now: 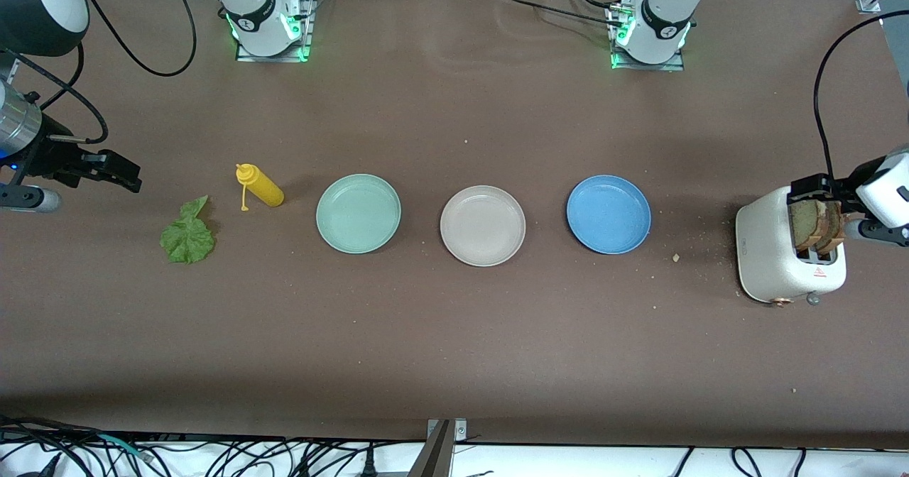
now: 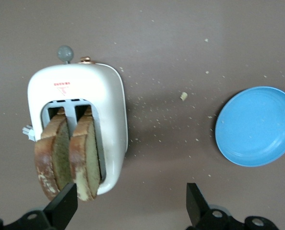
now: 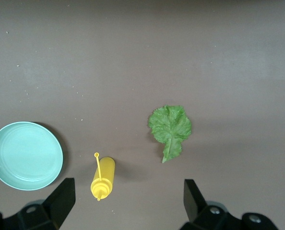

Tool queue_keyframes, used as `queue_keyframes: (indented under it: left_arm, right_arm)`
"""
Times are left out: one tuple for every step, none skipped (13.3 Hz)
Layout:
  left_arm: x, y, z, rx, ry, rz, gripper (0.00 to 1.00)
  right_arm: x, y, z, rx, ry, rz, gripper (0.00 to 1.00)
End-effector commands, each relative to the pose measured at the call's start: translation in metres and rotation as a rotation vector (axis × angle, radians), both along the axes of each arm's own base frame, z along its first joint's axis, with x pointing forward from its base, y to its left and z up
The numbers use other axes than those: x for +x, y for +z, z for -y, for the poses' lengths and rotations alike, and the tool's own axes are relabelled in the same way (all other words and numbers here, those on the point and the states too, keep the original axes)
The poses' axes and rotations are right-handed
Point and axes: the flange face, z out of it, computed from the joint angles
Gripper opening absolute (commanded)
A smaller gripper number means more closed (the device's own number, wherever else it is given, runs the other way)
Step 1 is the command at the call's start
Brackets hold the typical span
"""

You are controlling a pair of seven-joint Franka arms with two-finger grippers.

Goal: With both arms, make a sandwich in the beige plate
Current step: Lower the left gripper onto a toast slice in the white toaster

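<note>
Between mint plate and blue plate (beige plate bare), both pincers released.

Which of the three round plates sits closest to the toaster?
The round blue plate, at the left arm's end of the row; the beige and mint green plates lie farther along.

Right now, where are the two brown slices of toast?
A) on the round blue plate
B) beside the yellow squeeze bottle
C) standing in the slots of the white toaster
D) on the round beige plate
C: the two brown toast slices stand upright in the slots of the white toaster, while the round beige plate holds nothing.
</note>
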Motion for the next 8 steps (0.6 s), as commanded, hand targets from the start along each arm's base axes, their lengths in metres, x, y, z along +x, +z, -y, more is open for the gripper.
queue_keyframes:
  left_arm:
    - [0.007,-0.016,-0.018,0.003,0.013,0.013,1.0]
    - [0.008,-0.02,-0.023,0.003,0.021,0.018,1.0]
    - [0.007,-0.026,-0.028,0.003,0.028,0.018,1.0]
    - [0.006,-0.031,-0.033,0.002,0.023,0.024,1.0]
    - [0.005,-0.034,-0.039,0.0,0.034,0.034,1.0]
    - [0.004,-0.037,-0.04,-0.011,0.04,0.038,1.0]
    - [0.005,-0.038,-0.041,-0.013,0.043,0.048,1.0]
    - [0.003,-0.043,-0.041,-0.016,0.042,0.045,1.0]
  right_arm:
    - [-0.003,0.001,0.0,0.008,-0.005,-0.003,1.0]
    - [-0.003,0.001,0.001,0.008,-0.005,-0.005,1.0]
    - [-0.003,0.002,0.0,0.008,-0.003,-0.003,1.0]
    - [-0.003,0.002,0.001,0.008,-0.009,-0.003,1.0]
    - [-0.003,0.001,-0.001,0.008,-0.008,-0.005,1.0]
    - [-0.003,0.001,-0.001,0.008,-0.008,-0.005,1.0]
    - [-0.003,0.001,-0.001,0.008,-0.008,-0.005,1.0]
    - [-0.003,0.001,-0.001,0.008,-0.008,-0.005,1.0]
